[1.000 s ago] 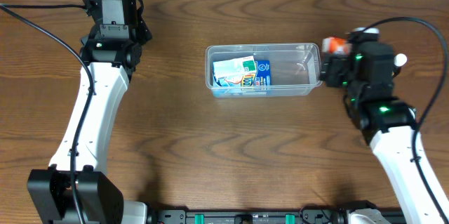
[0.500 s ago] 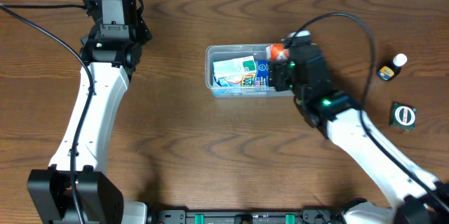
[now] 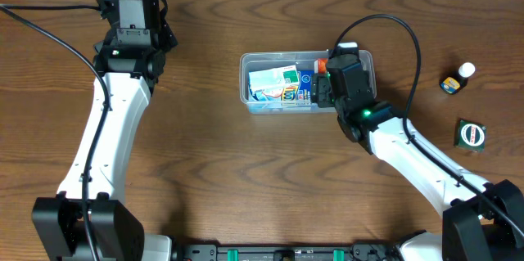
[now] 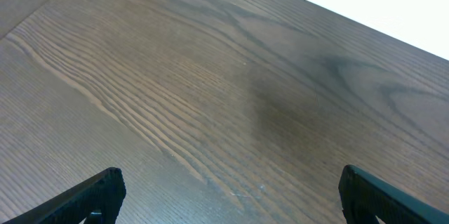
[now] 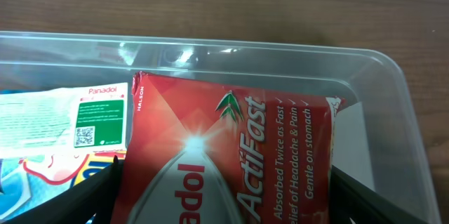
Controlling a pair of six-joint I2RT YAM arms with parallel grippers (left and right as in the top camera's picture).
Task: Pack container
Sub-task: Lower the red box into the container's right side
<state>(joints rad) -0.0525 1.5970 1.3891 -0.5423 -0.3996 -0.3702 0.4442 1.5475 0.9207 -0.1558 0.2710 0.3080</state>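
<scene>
The clear plastic container (image 3: 246, 89) stands at the table's middle. A blue, white and green box (image 3: 278, 83) lies in its left half. My right gripper (image 3: 324, 81) hangs over the tub's right half, shut on a red Panadol ActiFast box (image 5: 231, 147), whose red corner shows in the overhead view (image 3: 322, 65). In the right wrist view the red box sits inside the tub's far wall (image 5: 280, 50), next to a white-labelled box (image 5: 63, 122). My left gripper (image 4: 228, 203) is open and empty over bare wood at the far left.
A small bottle with a white cap (image 3: 457, 79) and a dark green box with a round label (image 3: 470, 134) lie on the table at the right. The left arm (image 3: 115, 97) stretches along the left side.
My right arm has swung left with the red box, from beside the tub's right end to over its right half. The bottle and green box are now uncovered. The left arm has not moved.
</scene>
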